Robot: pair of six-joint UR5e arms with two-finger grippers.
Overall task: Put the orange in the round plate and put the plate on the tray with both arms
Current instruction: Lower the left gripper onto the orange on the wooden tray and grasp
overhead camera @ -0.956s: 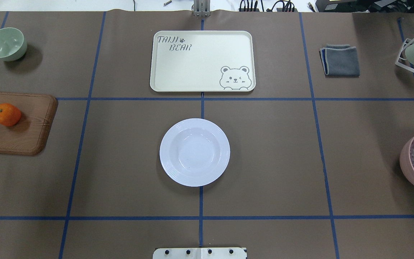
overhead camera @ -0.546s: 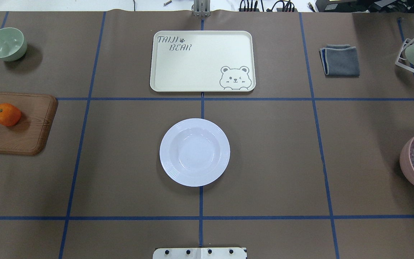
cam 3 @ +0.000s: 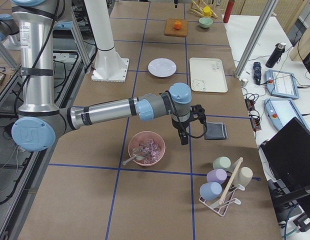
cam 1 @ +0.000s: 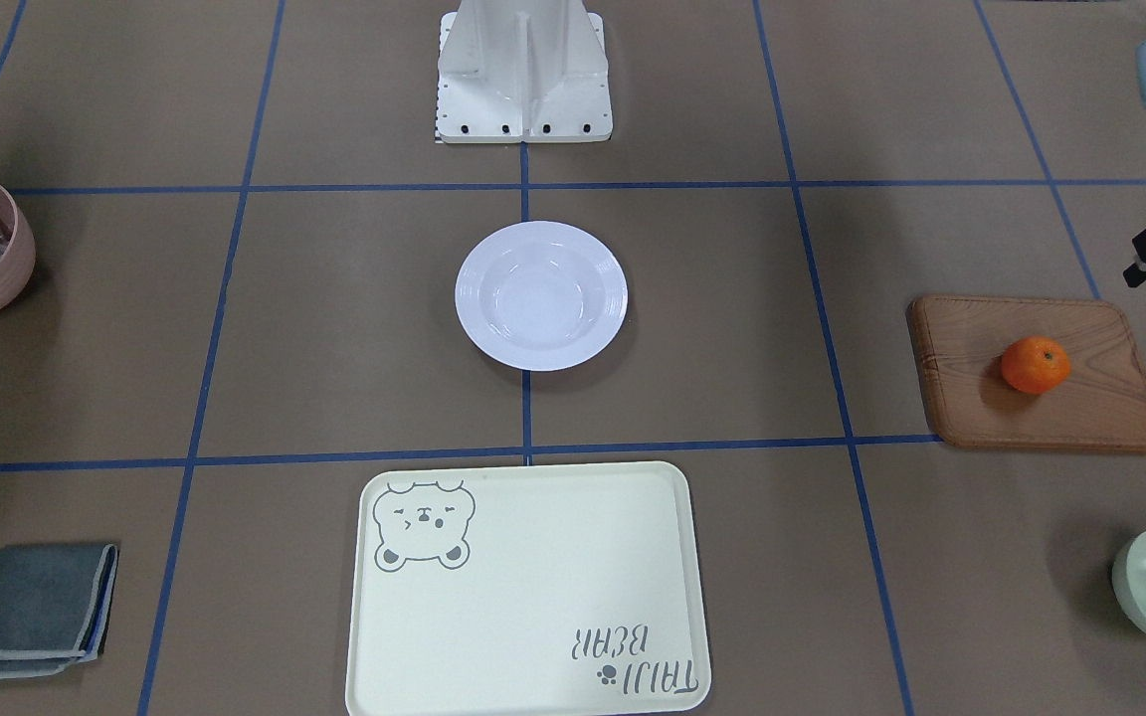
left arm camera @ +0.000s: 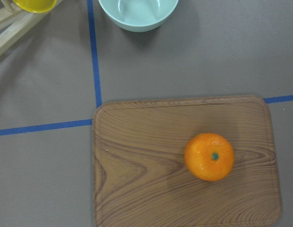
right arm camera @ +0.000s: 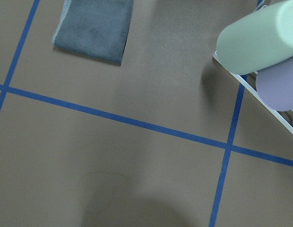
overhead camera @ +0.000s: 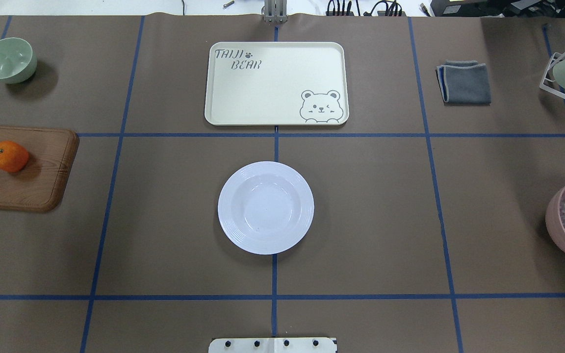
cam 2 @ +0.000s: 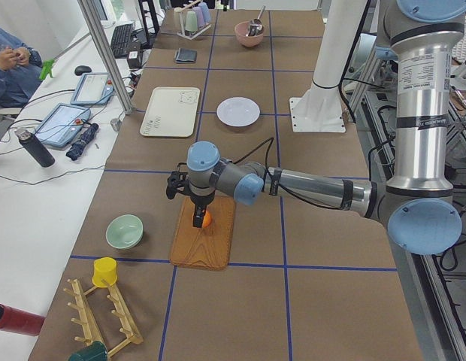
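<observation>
Six cameras around one table (overhead camera: pixel 371 220).
Overhead and front views face each other, sharing the round plate (overhead camera: pixel 266 207); end views look lengthwise; wrist cameras point down, close.

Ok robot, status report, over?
Left claw above orange, grip unclear. Right claw near grey cloth, unclear too. Orange on wooden board, plate empty. Nothing between them.

I work in a robotics lab: my bench (overhead camera: pixel 361 220) is papered brown and gridded with blue tape (overhead camera: pixel 361 135), an aluminium post (cam 2: pixel 107 53) stands at its edge, and at the left view's upper left a person (cam 2: pixel 7 66) sits by tablets (cam 2: pixel 62 124) on a white side bench (cam 2: pixel 22 226).
</observation>
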